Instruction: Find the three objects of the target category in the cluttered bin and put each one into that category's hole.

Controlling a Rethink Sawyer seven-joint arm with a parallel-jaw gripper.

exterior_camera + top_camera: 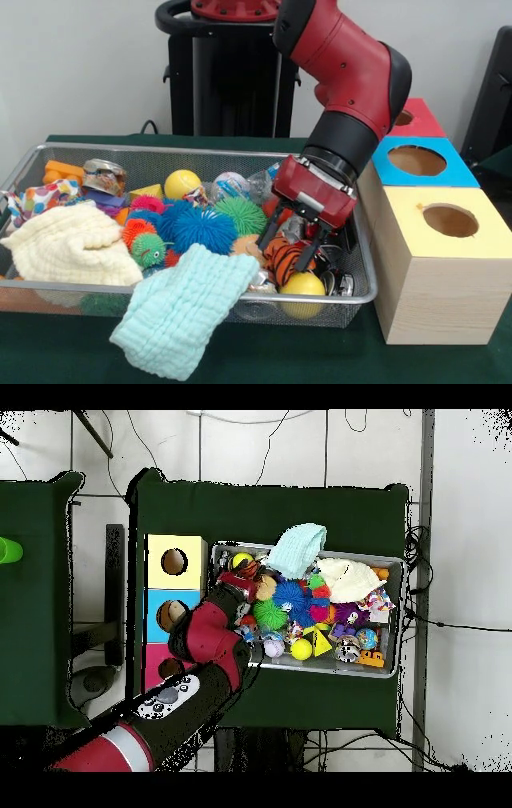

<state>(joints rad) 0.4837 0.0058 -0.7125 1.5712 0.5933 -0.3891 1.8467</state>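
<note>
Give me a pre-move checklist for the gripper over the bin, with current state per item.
1. Gripper open: ok, both fingers spread and pointing down.
2. Gripper empty: ok, nothing held between the fingers.
3. Positioned over a target: ok, fingertips straddle the orange striped toy.
4. Clear of the mesh bin wall: ok, fingers sit inside the rim.
5. Holes unobstructed: ok, yellow box and blue box holes are open; red box partly hidden by the arm.
6. Target category match: cannot tell.
</note>
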